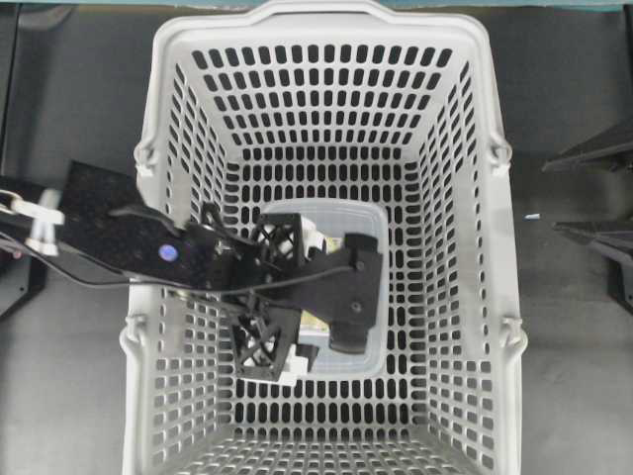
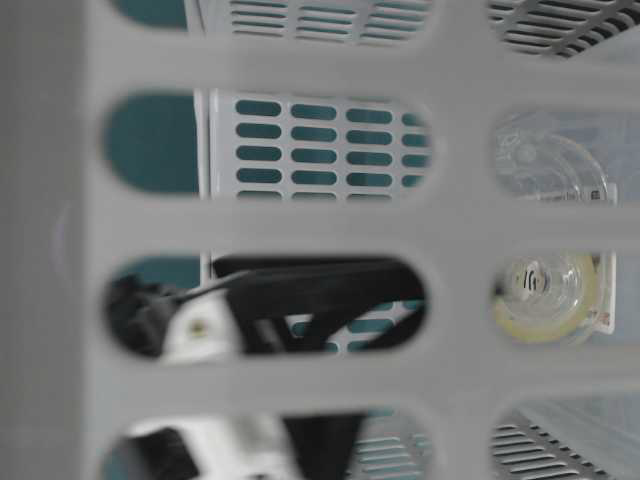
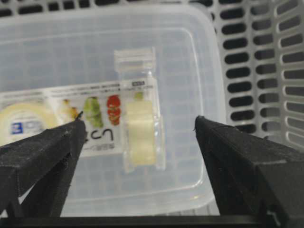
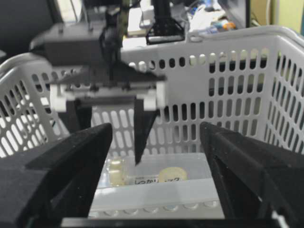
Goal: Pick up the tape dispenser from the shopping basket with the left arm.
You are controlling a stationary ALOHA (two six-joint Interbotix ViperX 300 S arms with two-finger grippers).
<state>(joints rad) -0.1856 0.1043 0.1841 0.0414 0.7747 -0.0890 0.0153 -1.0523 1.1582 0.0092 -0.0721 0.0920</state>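
One grey basket (image 1: 326, 59), its walls and floor pierced with oblong slots, filled most of the overhead view. On its floor lay a translucent container (image 3: 190, 57) with rounded corners, and inside that container rested the dispenser (image 3: 137, 128): a narrow clear package with a squared clear end, a cream-yellow roll showing through it, and a white printed card bearing a red mark and a second, pale roll at the card's far end. The left gripper (image 3: 137, 137) hung inside the basket just above the dispenser, fingers spread wide to either side and touching nothing. The right gripper (image 4: 156, 137) stood outside the basket, fingers also apart and empty.
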